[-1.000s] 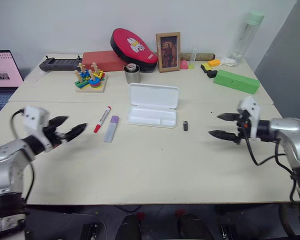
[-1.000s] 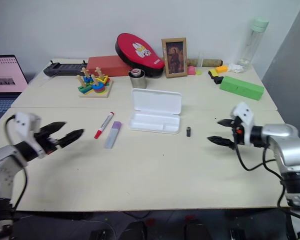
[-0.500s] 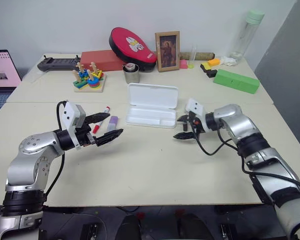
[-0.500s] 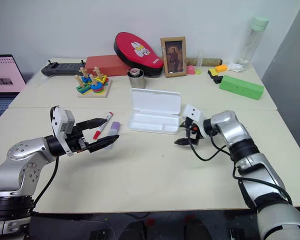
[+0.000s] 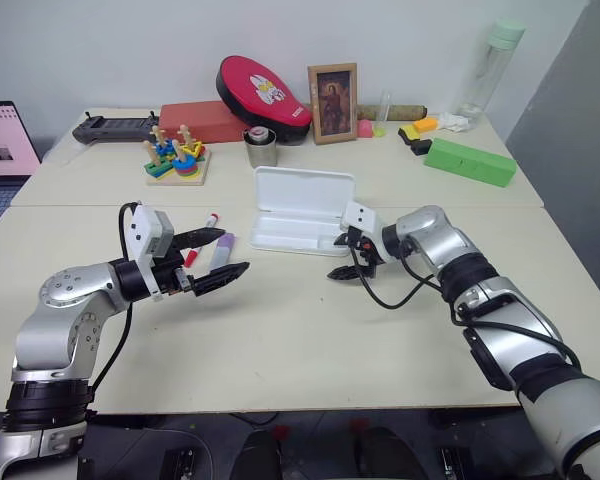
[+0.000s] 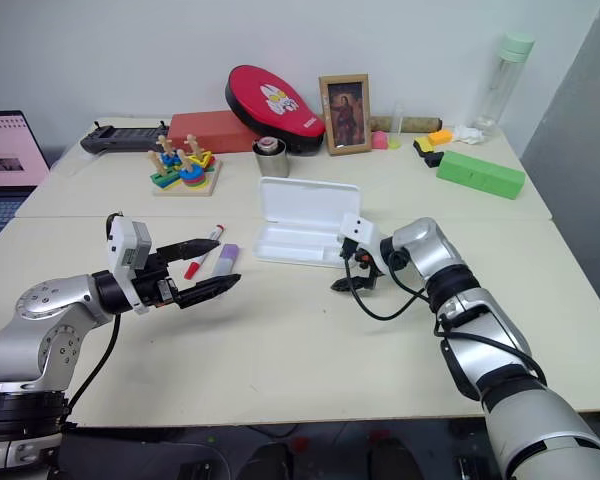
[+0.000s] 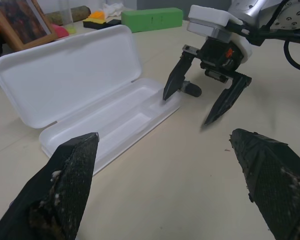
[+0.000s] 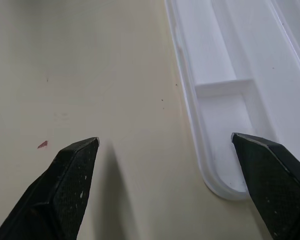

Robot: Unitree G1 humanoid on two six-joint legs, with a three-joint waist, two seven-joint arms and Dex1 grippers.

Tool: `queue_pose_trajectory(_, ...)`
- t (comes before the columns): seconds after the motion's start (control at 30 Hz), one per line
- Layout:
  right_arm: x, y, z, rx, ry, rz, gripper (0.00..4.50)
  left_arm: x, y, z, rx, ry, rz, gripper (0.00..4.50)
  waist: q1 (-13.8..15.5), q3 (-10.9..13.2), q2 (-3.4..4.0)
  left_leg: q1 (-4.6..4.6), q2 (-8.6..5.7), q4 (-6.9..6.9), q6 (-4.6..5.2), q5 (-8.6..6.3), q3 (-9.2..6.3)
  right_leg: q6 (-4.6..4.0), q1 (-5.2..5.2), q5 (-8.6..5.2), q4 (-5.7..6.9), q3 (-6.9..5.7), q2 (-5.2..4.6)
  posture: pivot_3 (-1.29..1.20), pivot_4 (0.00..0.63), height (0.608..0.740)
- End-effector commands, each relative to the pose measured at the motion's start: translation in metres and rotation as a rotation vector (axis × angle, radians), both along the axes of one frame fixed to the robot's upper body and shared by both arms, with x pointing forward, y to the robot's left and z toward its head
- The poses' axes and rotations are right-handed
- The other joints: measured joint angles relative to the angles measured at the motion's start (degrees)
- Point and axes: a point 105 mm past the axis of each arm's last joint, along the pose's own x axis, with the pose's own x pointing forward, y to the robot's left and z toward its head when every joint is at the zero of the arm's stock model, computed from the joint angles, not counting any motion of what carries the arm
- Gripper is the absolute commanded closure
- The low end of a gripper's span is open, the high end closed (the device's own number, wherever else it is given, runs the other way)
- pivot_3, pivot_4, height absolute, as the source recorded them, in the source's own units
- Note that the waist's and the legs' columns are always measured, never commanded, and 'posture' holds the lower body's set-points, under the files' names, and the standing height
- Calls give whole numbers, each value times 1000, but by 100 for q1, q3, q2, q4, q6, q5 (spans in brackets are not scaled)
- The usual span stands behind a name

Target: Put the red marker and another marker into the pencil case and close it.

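The open white pencil case (image 5: 302,196) lies mid-table with its lid tipped back and its tray empty. To its left lie the red marker (image 5: 211,218) and the lavender marker (image 5: 223,243), side by side. My left gripper (image 5: 234,250) hovers open just over and in front of both markers, partly hiding them and pointing right toward the case. My right gripper (image 5: 342,257) is open at the case's near right corner, tips pointing down close to the table. The right wrist view shows that corner of the pencil case (image 8: 230,100) between the fingers.
A small dark cylinder (image 7: 194,90) lies by the right gripper's fingers. At the back stand a stacking toy (image 5: 175,160), a metal cup (image 5: 262,147), a picture frame (image 5: 333,89), a red pad (image 5: 260,92), a green box (image 5: 470,162) and a bottle (image 5: 490,70). A laptop (image 5: 5,135) sits far left.
My right arm swung in from the table's right side to the case's near right corner. My left gripper moved right to the markers, then stayed still. Both stay open.
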Motion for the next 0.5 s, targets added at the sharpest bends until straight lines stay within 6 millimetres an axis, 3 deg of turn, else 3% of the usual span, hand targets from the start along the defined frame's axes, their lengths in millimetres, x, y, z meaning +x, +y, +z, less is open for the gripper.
queue_pose_trajectory(0.03,6,1,6,-33,-39,-4,472,-2,-2,13,2,-43,-19,0,1,1,1,0,0,0,0,0,-1,0,0,0,1,-1,0,0,150,740)
queue_pose_trajectory(0.5,10,2,3,-83,-72,0,3992,-3,-1,9,7,-16,-11,0,-5,4,7,1,0,0,0,0,-2,0,0,0,2,-2,0,0,150,740)
